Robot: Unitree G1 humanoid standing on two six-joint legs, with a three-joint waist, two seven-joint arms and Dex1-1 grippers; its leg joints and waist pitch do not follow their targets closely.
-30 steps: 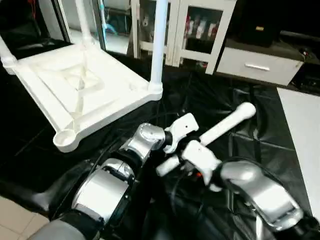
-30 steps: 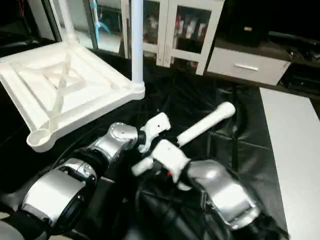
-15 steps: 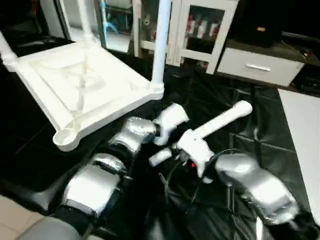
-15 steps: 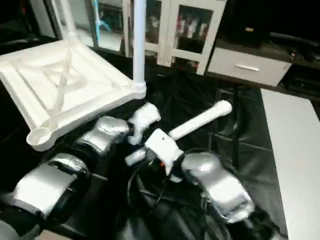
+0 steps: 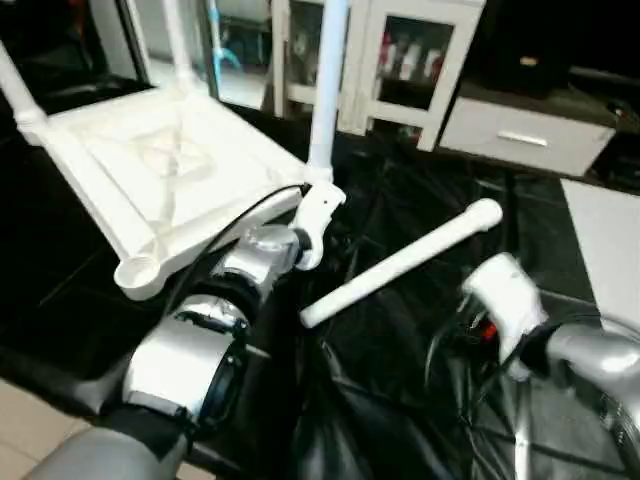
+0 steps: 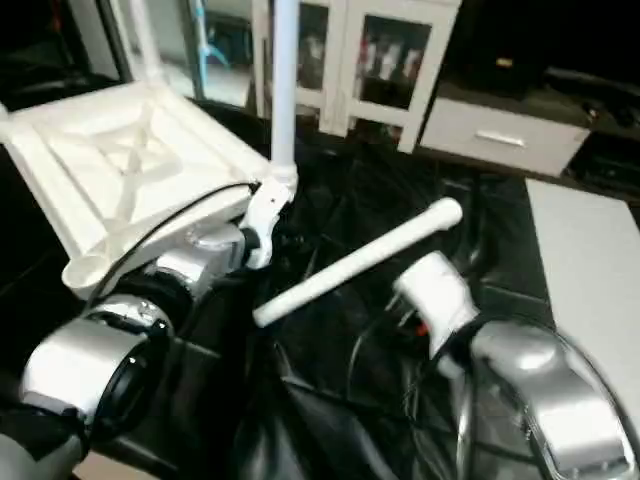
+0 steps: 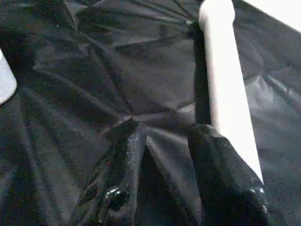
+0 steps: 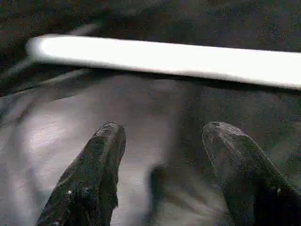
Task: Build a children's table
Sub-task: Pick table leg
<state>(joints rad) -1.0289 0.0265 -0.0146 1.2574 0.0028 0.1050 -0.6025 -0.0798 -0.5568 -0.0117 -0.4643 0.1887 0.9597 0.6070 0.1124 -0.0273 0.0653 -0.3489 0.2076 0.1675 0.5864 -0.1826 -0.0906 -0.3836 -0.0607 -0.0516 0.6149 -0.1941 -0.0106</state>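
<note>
On the black sheet, the loose leg (image 5: 400,262) lay between my grippers, both partly open and empty. I judged it best to grasp mid-shaft, then aim its end at the top's (image 5: 150,175) free socket (image 5: 137,272).

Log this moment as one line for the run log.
loose white tapered tube leg: lying on black plastic sheet | left hand: open, empty | right hand: open, empty | upturned white plastic table top: nearest corner socket empty

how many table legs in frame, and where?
4: three stand upright in the table top's corner sockets, at the far left, at the back and nearest the left gripper; one lies loose on the black sheet.
</note>
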